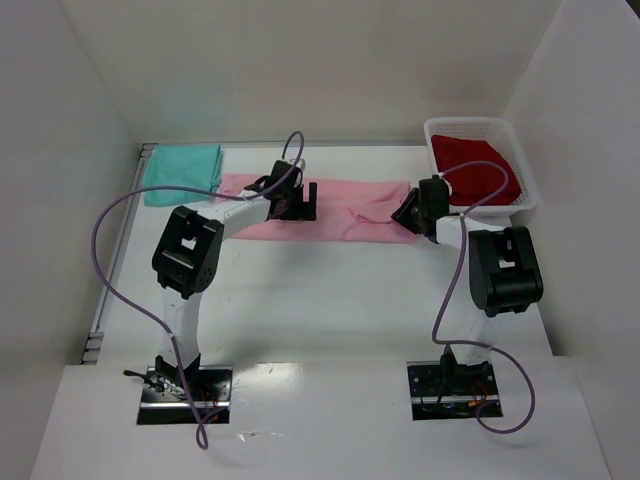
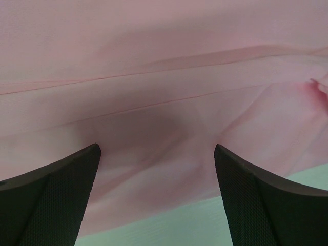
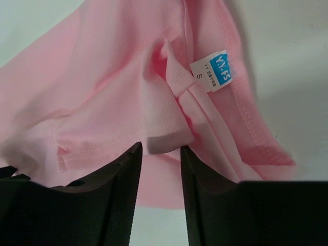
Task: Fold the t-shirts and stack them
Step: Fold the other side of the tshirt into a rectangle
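Pink t-shirt [image 1: 340, 215] lies stretched across the far table [image 1: 320, 290] seen from above, teal shirt [image 1: 182, 172] far left, red shirt [image 1: 480, 165] far right; the left wrist view shows the left gripper [image 2: 156, 148] spread wide over pink cloth; the right wrist view shows the right gripper [image 3: 160, 148] with jaws narrowly apart at a collar flap [image 3: 164, 110], grip unclear.

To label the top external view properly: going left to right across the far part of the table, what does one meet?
teal t-shirt → left gripper → right gripper → red t-shirt in the white basket. The pink t-shirt is omitted: it spans both grippers.
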You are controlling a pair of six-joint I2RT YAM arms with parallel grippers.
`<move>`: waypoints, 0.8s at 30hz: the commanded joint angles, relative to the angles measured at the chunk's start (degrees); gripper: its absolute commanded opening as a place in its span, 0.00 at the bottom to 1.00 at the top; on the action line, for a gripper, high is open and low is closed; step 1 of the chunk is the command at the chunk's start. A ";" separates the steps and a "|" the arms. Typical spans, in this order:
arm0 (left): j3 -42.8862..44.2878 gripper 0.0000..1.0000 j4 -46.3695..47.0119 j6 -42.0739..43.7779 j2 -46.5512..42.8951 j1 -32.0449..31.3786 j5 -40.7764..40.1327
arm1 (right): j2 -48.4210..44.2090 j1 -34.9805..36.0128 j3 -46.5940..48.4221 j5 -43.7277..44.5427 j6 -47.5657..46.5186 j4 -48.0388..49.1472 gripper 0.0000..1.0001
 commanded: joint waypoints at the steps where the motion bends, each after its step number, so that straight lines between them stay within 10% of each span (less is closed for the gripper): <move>1: 2.79 0.99 -3.33 2.73 0.75 -0.30 -3.97 | 2.07 -0.46 2.91 0.81 0.37 3.27 0.41; 11: 5.86 0.99 -7.11 3.26 4.27 -0.30 -4.50 | 4.10 -0.46 7.38 1.43 1.07 2.22 0.20; 24: 5.87 0.99 -7.12 3.26 5.94 -0.30 -3.45 | 7.25 -0.46 17.57 2.66 -0.07 0.64 0.22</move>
